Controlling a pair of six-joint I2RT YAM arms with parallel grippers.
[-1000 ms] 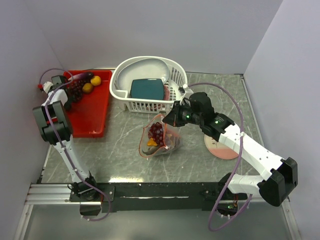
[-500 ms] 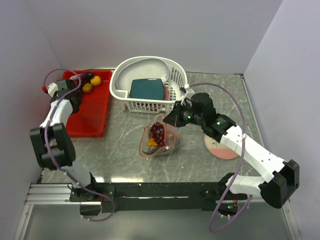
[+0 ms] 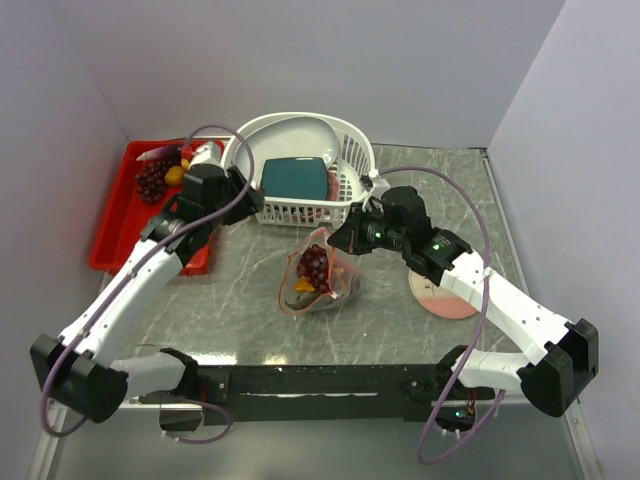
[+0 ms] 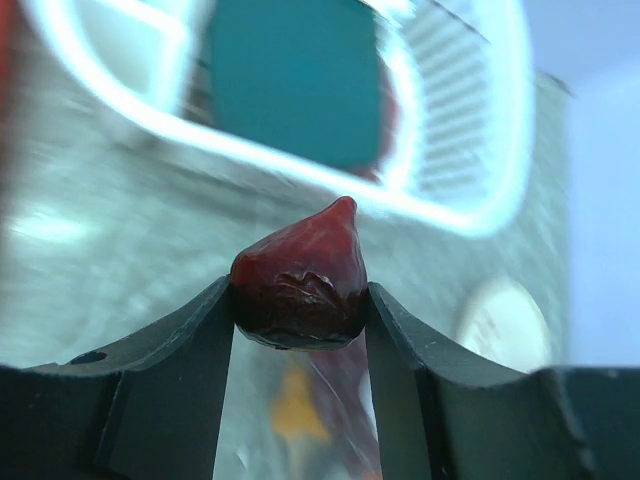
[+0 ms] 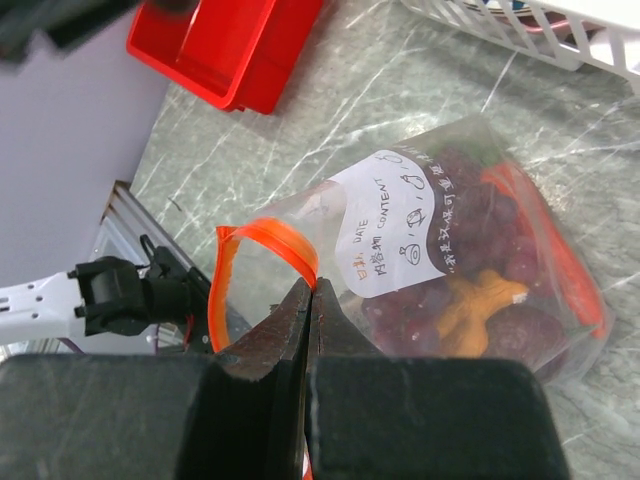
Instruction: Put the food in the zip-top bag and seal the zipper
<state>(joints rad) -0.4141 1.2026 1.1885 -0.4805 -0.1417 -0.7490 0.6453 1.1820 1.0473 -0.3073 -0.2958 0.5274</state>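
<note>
While your left end effector (image 4: 298,297) grips a dark red food piece (image 4: 300,275), pointed tip up between the two fingers, it hangs left of centre in the top view, just beside the left wall of the basket (image 3: 300,125). In the left wrist view the background is blurred; you can make out the basket rim and the teal dish (image 4: 290,80) in the upper part of the frame.

Your right end effector (image 5: 311,295) has its fingers pressed flat together on the edge of the bag (image 5: 450,240), right next to the zipper (image 5: 262,238), which curls in an orange loop at centre left of the right wrist view. The mouth stands lifted and open.

The bag lies on the table (image 3: 250,300) at the centre of the top view, below the basket and well apart from the red tray (image 3: 120,225) at upper left. Inside it you see grapes (image 5: 490,225) and an orange piece (image 5: 480,300), below a white label with handwriting.

On the tray's far end sit a grape bunch (image 3: 152,180) and a yellow fruit (image 3: 175,175), just beside each other. A pink plate (image 3: 440,297) lies right of the bag, partly under the right arm.
</note>
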